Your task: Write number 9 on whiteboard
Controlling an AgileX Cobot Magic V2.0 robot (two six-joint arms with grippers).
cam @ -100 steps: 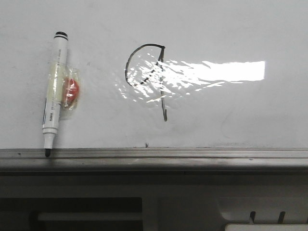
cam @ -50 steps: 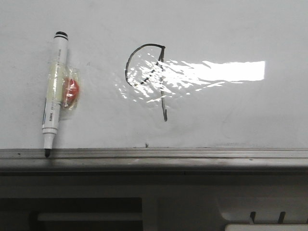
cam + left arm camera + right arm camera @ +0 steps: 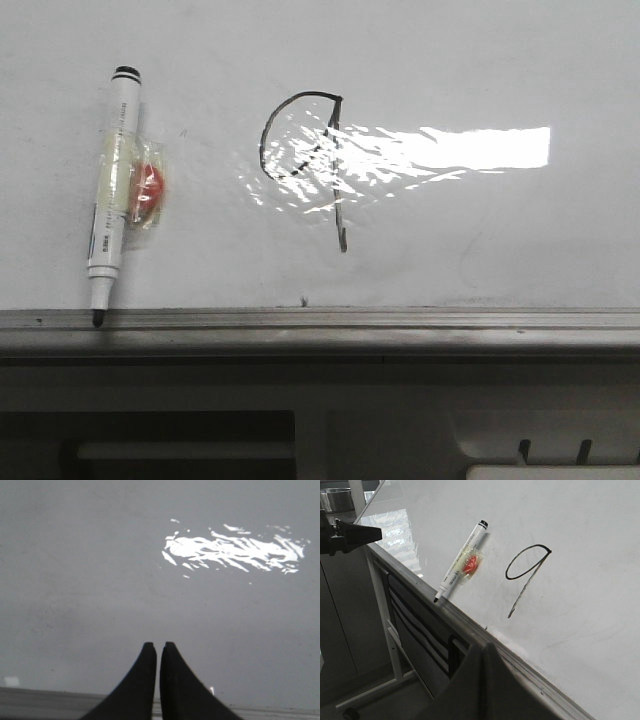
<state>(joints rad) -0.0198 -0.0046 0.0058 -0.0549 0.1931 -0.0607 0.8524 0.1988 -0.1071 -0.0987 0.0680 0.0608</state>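
Observation:
The number 9 (image 3: 305, 160) is drawn in thin black line on the whiteboard (image 3: 480, 60), partly washed out by glare; it also shows in the right wrist view (image 3: 525, 572). A white marker (image 3: 112, 190) with a black cap end and a red thing in clear wrap at its side lies on the whiteboard, its tip over the grey ledge (image 3: 400, 325), left of the 9. My left gripper (image 3: 158, 646) is shut and empty, facing bare whiteboard (image 3: 100, 570). My right gripper (image 3: 485, 647) is shut and empty, below the ledge (image 3: 520, 655), apart from the marker (image 3: 460, 562). Neither gripper shows in the front view.
Below the ledge is the board's dark frame and stand (image 3: 395, 645). The left arm's dark fingers (image 3: 350, 534) show at the edge of the right wrist view. A bright glare patch (image 3: 450, 150) lies across the board.

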